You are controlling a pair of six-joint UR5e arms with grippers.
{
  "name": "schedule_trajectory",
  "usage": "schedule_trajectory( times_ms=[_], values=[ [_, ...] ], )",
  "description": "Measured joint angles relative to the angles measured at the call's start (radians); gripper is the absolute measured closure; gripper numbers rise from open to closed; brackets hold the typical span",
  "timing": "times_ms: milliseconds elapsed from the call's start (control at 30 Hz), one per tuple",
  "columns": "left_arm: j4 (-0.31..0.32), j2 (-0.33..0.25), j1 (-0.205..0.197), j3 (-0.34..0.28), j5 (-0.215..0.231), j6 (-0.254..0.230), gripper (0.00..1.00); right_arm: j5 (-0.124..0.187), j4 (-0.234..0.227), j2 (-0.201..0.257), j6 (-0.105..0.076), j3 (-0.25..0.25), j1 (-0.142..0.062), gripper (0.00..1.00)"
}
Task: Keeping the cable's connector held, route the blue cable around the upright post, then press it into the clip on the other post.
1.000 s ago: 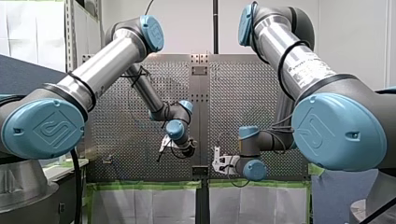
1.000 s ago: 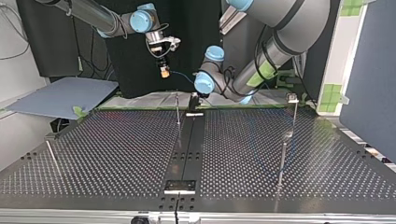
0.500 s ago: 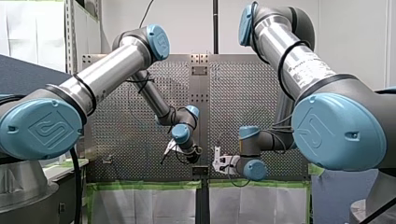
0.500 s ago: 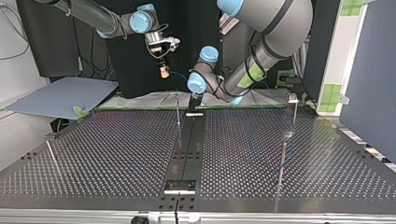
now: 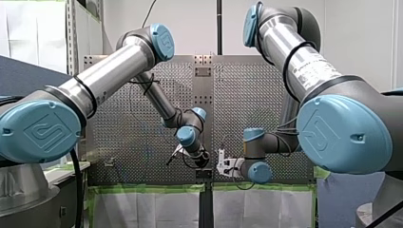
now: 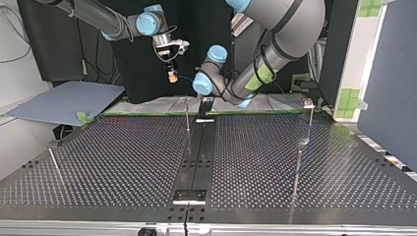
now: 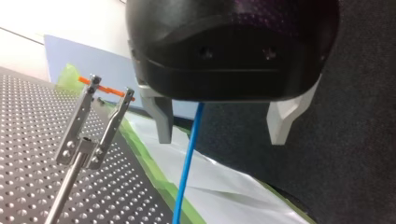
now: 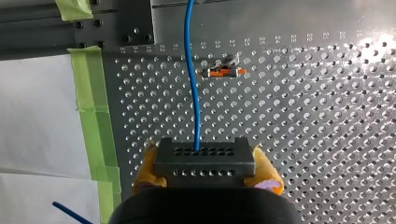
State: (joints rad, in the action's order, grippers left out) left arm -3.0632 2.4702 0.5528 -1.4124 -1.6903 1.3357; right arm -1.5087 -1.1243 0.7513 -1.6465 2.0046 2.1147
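Broadly, an early routing stage, judged from the layout above the perforated table (image 6: 123,157). Left gripper (image 7: 222,137): fingers spread wide, gripping nothing, straddling the blue cable (image 7: 189,163), the strand between them, nearer one finger and touching neither. Right gripper (image 8: 204,157): yellow pads clamped on both sides of the dark connector (image 8: 205,170), the cable leaving it straight ahead of the fingers. Clip (image 7: 86,148) on its post (image 7: 60,196), crossed by an orange pin (image 7: 109,88), off to one side of the left fingers and just beside the cable ahead of the right fingers. Cable not yet seated in it, nor seen wrapped around any post. Next, in all likelihood: close the left fingers loosely on the strand, lead it around the upright post (which one, not clear), hold the connector firm throughout.
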Motion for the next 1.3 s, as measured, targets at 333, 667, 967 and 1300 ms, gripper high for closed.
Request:
schedule_trajectory(
  times_ms=[333,667,967,1300],
  values=[
    [-0.003,0.000,0.009,0.000,-0.029,0.014,0.00,-0.001,0.019,0.000,0.003,-0.007,0.000,1.00],
    [-0.003,0.000,0.014,0.000,-0.051,0.026,0.61,-0.001,0.020,0.000,0.005,-0.007,0.000,1.00],
    [-0.001,0.000,0.020,0.000,-0.057,0.027,1.00,-0.004,0.028,0.000,0.009,-0.007,0.000,1.00],
    [0.059,0.000,0.049,0.000,-0.061,0.031,1.00,-0.072,0.084,-0.001,0.044,-0.007,-0.011,1.00]
  ],
)
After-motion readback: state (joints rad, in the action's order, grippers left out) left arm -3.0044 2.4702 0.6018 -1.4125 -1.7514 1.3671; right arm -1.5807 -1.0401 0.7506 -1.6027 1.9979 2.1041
